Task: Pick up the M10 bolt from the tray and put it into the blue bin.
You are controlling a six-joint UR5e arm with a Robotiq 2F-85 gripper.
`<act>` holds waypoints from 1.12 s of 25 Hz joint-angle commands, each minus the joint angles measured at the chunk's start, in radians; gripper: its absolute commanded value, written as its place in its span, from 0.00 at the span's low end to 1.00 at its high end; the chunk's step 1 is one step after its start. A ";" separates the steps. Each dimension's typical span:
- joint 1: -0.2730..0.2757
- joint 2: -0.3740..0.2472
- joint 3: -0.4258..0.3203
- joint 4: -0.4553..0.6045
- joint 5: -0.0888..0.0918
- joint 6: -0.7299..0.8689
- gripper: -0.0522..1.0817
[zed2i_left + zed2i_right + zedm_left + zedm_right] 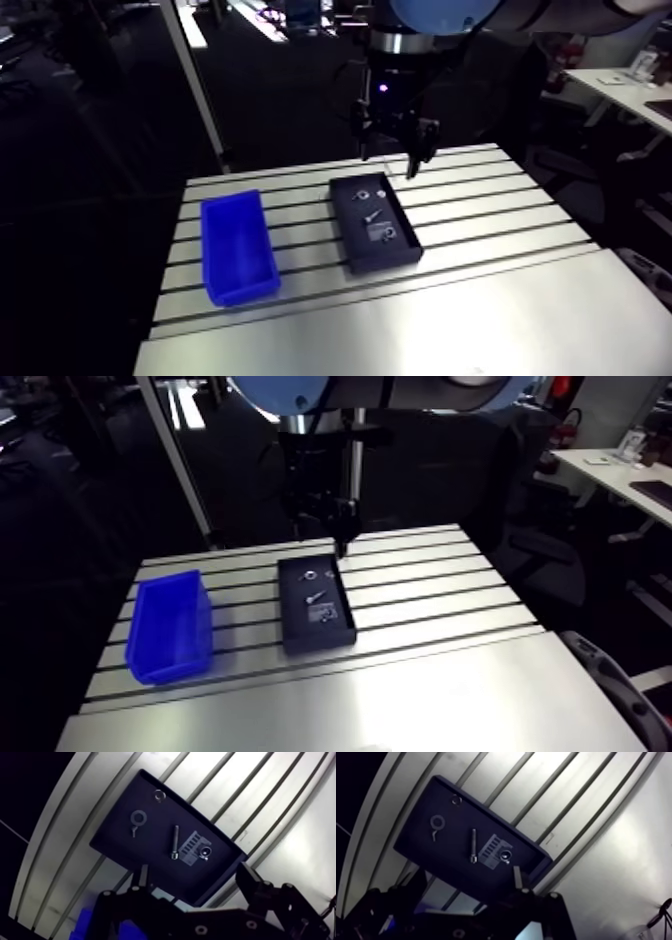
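A black tray [115, 839] lies on the slotted table, right of the blue bin [238, 248] in the arm view. In the tray a long slim bolt [174, 842] lies flat beside a grey label [191, 846], on which stands a short shiny part [204, 852]. A washer [138, 817], a small screw [134, 831] and a nut [159, 795] lie further along the tray. My gripper [195, 879] hangs open well above the tray's far end [360, 182], with nothing between its fingers [250, 879].
The blue bin is empty as far as I can see, and a corner of it shows under the gripper body [85, 922] in the wrist view. A plain metal sheet [450, 320] covers the table's near part.
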 commanded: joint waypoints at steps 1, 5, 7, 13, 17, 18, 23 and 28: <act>0.001 0.034 0.026 -0.062 0.000 0.000 0.21; 0.002 0.053 0.034 -0.089 0.000 0.000 0.24; 0.002 0.060 0.038 -0.095 0.000 0.000 0.24; 0.005 0.083 0.048 -0.115 0.000 0.001 0.26; 0.007 0.085 0.065 -0.141 0.000 0.001 0.29; 0.007 0.086 0.068 -0.143 0.000 0.003 0.29; 0.007 0.086 0.088 -0.143 0.002 0.000 0.30; 0.005 0.086 0.106 -0.144 0.002 -0.004 0.31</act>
